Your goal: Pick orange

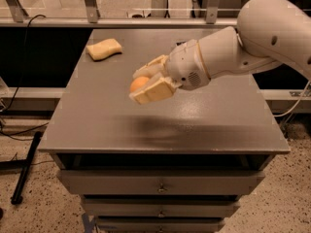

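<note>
Camera view gives you the tool point(136, 87) clamped on the orange point(139, 84), held above the middle of the desk point(92, 130) with its shadow beneath. You can judge the pick essentially done; only a secure carry-away is left.

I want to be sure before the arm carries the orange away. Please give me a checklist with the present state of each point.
1. Orange sits inside the claw: ok.
2. Claw shut on the orange: ok.
3. Orange off the table: ok, a shadow lies below it.
4. Sponge apart from the claw: ok, it lies near the far left corner.
5. Grip firm enough to carry: cannot tell.
</note>
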